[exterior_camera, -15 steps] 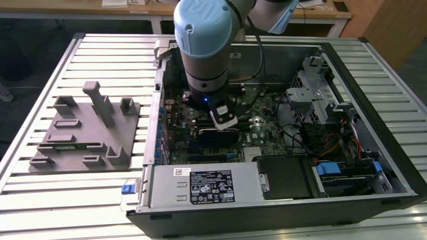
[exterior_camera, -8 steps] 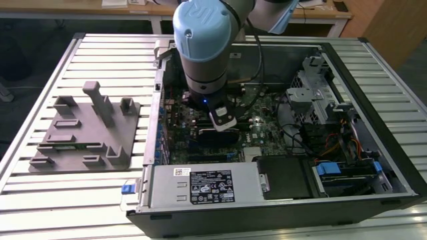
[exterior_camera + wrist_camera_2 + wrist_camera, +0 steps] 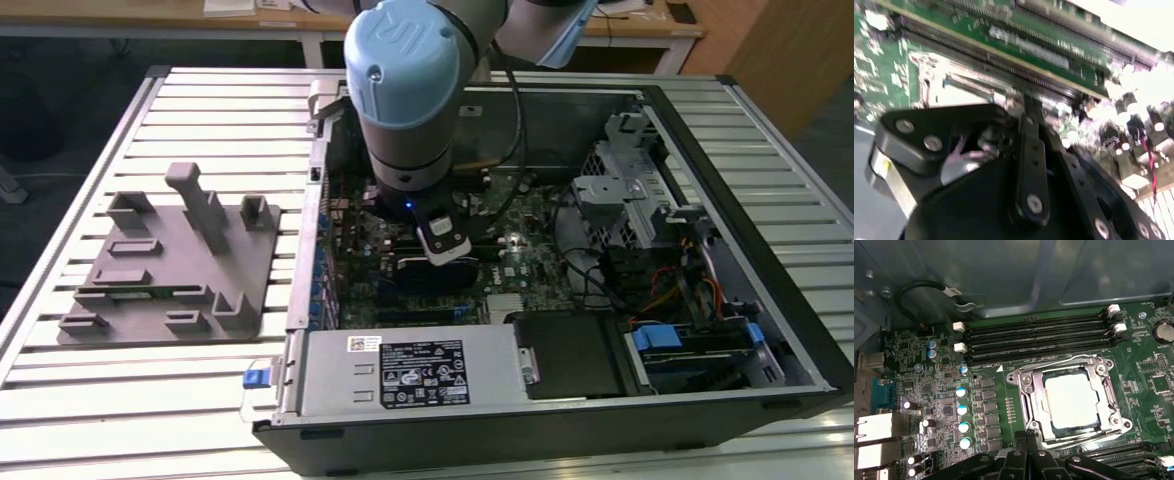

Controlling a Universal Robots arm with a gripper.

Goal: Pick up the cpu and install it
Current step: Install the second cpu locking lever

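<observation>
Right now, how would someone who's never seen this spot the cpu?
Look inside the open computer case at the green motherboard. Beside the long black memory slots sits a metal-framed socket; the cpu is the pale, plain square plate lying flat inside it.

A: Where does the computer case point(image 3: 561, 300) sit?
B: On the slatted table point(image 3: 200, 110); the fixture tray point(image 3: 167, 270) lies beside it, toward the exterior view's left.
A: And inside?
B: The motherboard point(image 3: 954, 405) lies flat in the case; the cpu point(image 3: 1072, 397) rests in its socket point(image 3: 1026, 390), beside the memory slots point(image 3: 1034, 337); the gripper point(image 3: 1026, 452) hangs just over the socket's edge.
</observation>
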